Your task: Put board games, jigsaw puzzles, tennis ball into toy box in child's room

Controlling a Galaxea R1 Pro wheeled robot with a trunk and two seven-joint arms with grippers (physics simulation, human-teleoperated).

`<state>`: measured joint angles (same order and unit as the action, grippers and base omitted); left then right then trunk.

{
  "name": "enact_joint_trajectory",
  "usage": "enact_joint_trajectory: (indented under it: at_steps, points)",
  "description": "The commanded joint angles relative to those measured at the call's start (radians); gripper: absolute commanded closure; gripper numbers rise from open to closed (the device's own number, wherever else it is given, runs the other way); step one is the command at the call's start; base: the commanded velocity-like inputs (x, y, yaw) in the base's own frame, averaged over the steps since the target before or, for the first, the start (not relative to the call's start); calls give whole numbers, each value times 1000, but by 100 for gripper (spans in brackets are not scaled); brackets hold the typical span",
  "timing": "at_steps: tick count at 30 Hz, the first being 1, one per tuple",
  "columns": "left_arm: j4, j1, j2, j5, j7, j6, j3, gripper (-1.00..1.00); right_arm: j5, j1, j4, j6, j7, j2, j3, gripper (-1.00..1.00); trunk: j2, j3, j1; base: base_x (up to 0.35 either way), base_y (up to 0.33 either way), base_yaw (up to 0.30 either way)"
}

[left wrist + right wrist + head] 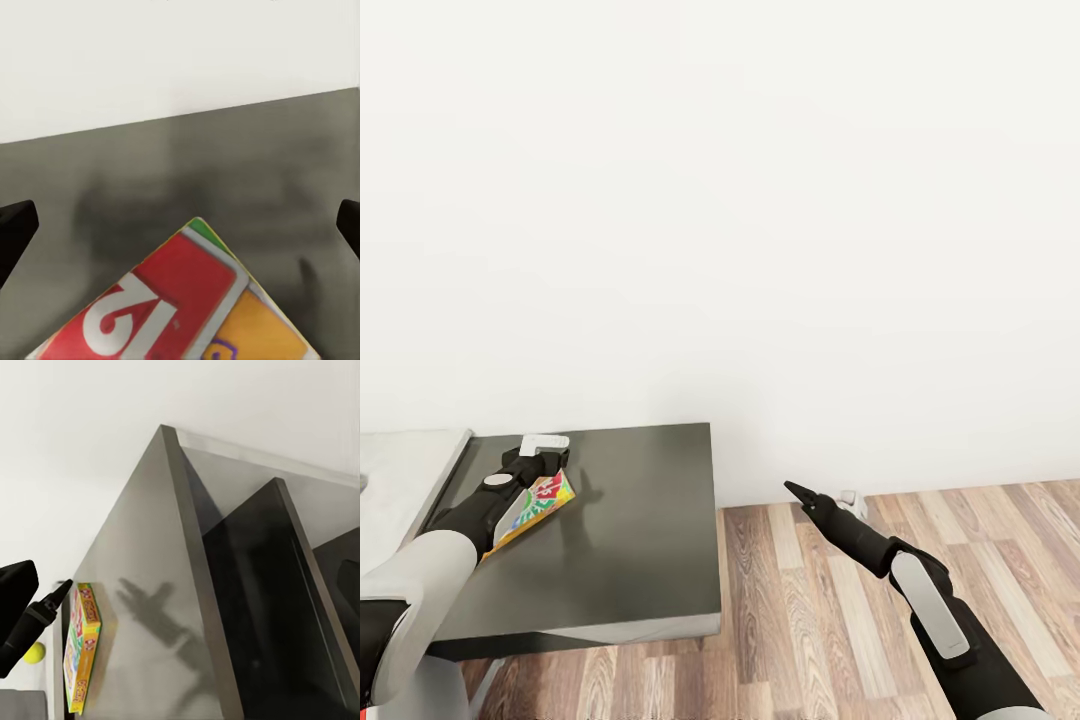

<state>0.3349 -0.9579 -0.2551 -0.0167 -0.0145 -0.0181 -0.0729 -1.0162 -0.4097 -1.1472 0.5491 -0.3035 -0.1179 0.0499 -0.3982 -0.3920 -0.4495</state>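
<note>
The left arm (430, 545) reaches forward and slightly inward, its grey forearm running into a black wrist. The left gripper (546, 446) points ahead with dark fingers; in the left wrist view its two dark fingertips (15, 229) stand wide apart at either edge. The right arm (930, 600) stretches forward and toward the centre, held low. The right gripper (798, 491) tapers to a dark point, fingers wide apart.

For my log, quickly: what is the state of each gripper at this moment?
Left gripper: the board game lies under the arm over the dark cabinet top; the gripper is open.
Right gripper: over the floor, apparently empty; open.
</note>
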Motion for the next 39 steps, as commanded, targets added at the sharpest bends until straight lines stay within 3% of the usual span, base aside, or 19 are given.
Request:
enact_joint_trajectory:
  at_steps: [1, 39]
  points:
    - [-1, -1, -1, -2, 1, -2, -8, -100, -4, 0, 0, 3, 0, 0, 1, -100, -2, -3, 0, 0, 0, 0]
    - [-4, -1, 2, -2, -1, 5, -8, -100, -2, 0, 0, 0, -1, 0, 1, -100, -2, -65, 0, 0, 0, 0]
